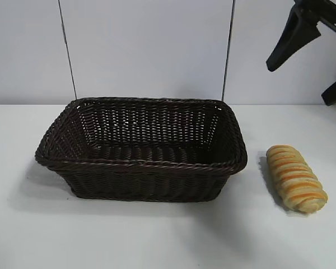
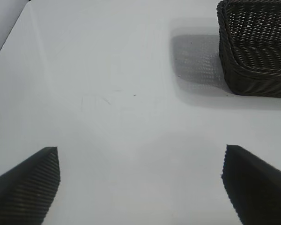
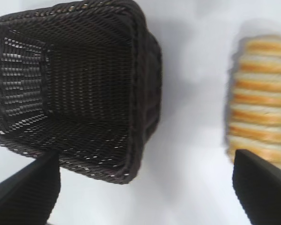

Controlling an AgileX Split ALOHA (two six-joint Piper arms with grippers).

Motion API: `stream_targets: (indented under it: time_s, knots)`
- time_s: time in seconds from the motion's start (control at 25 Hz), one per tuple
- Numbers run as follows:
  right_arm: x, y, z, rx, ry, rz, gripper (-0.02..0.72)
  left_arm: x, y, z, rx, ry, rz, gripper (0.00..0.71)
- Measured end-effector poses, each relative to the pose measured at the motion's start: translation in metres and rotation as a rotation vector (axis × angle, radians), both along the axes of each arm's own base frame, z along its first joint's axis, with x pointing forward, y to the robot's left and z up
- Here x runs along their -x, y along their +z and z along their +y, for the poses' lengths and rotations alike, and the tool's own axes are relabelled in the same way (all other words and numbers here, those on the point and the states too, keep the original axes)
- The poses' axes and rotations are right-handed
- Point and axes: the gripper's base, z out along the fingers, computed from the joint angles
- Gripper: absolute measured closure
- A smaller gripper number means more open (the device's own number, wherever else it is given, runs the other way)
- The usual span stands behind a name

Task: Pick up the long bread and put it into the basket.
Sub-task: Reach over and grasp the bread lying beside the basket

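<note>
Exterior view is showing the long bread [image 1: 296, 177] lying on the white desk [image 1: 168, 235], just right of the empty wicker basket [image 1: 140, 185] and apart from it. The right gripper [image 1: 311, 64] is hanging high above the loaf, jaws spread wide and gripping nothing, seemingly lining up a descent. The left gripper [image 2: 140, 187] is waiting over bare desk left of the basket, jaws likewise apart, leaving the work to the nearer arm.
</note>
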Motion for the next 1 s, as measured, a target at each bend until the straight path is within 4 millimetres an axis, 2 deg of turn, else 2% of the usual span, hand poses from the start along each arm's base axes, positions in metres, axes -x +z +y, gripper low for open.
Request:
stream_targets:
  time_s: [0.16, 0.4, 0.68, 0.76, 1.0]
  knots:
    - [-0.01, -0.014, -0.003, 0.026, -0.003, 0.006, 0.009, 0.0, 0.0, 0.0, 0.0, 0.0, 0.0, 0.032]
    - [-0.029, -0.051, 0.002, -0.006, -0.012, 0.067, 0.009, 0.0, 0.0, 0.0, 0.0, 0.0, 0.0, 0.032]
    - [-0.044, -0.095, 0.046, -0.001, 0.086, 0.118, 0.009, 0.0, 0.0, 0.0, 0.0, 0.0, 0.0, 0.032]
    - [-0.046, -0.101, 0.05, 0.009, 0.072, 0.126, 0.009, 0.0, 0.0, 0.0, 0.0, 0.0, 0.0, 0.032]
    - [-0.048, -0.104, 0.04, 0.125, 0.064, 0.115, 0.009, 0.0, 0.0, 0.0, 0.0, 0.0, 0.0, 0.032]
